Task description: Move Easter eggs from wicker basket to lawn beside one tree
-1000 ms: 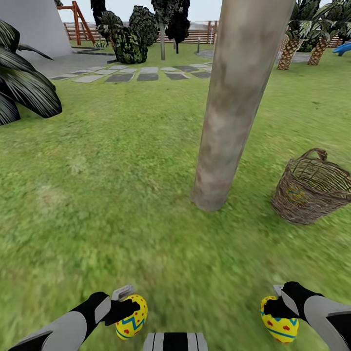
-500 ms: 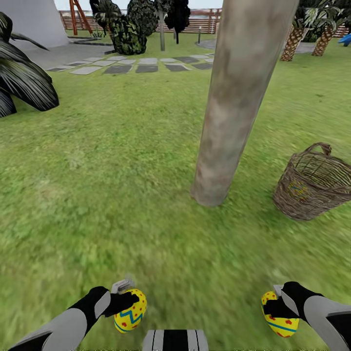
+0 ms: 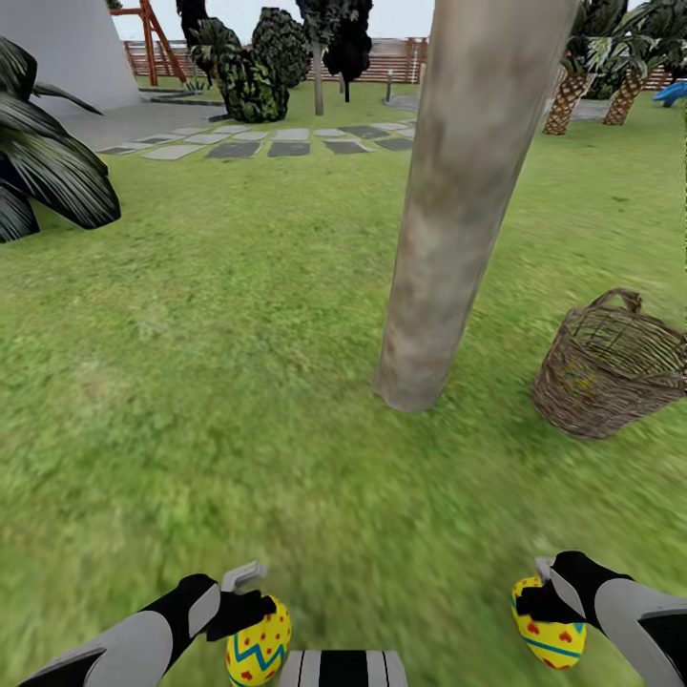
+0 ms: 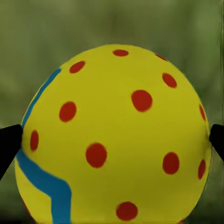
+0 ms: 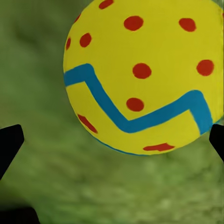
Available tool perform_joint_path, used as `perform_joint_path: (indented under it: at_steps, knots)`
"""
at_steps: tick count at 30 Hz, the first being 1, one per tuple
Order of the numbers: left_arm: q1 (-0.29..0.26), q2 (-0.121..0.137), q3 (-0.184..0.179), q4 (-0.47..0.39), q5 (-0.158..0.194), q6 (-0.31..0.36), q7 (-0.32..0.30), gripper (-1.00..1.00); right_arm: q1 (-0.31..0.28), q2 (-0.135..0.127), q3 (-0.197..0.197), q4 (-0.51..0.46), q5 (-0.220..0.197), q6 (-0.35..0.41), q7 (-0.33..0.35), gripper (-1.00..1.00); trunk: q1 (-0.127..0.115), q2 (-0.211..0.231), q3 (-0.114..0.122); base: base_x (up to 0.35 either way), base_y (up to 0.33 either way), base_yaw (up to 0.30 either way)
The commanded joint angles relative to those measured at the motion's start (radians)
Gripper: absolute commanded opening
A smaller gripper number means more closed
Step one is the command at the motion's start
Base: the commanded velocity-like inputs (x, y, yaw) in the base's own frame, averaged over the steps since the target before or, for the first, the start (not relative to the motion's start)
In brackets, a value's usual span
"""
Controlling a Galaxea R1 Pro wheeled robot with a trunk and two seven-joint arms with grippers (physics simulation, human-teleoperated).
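My left gripper (image 3: 254, 622) is shut on a yellow Easter egg (image 3: 259, 650) with red dots and a blue zigzag, low over the lawn (image 3: 239, 363). In the left wrist view this egg (image 4: 116, 135) sits between the black fingertips (image 4: 9, 144). My right gripper (image 3: 540, 599) is shut on another such egg (image 3: 548, 632); in the right wrist view that egg (image 5: 144, 74) sits toward one finger. The tree (image 3: 448, 219), a thick grey-brown trunk, rises from the grass ahead. The wicker basket (image 3: 611, 367) stands right of it; a faint yellowish patch shows through its weave.
A dark broad-leaved plant (image 3: 48, 172) stands at the left. Paving slabs (image 3: 277, 143), dark bushes (image 3: 248, 76), a slatted fence (image 3: 382, 62) and palm-like plants (image 3: 572, 86) lie far behind. Open grass stretches between my grippers and the trunk.
The head view tilted down and came back up. My left gripper and its egg sit slightly lower in the picture. The right gripper and its egg hold their place.
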Motion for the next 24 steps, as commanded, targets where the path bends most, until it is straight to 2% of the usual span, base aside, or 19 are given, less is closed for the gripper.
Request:
perform_joint_path:
  at_steps: [1,24]
  knots:
    - [0.000,0.000,0.004,-0.002,-0.003,0.007,-0.002,1.00,-0.001,0.001,0.009,0.002,-0.010,0.001,0.004,1.00,-0.001,0.000,0.003,0.000,0.000,0.000]
    - [0.000,0.001,0.005,-0.002,-0.003,0.007,0.000,1.00,-0.001,0.003,0.009,0.002,-0.008,0.001,0.004,1.00,-0.011,0.005,0.092,0.000,0.000,0.000]
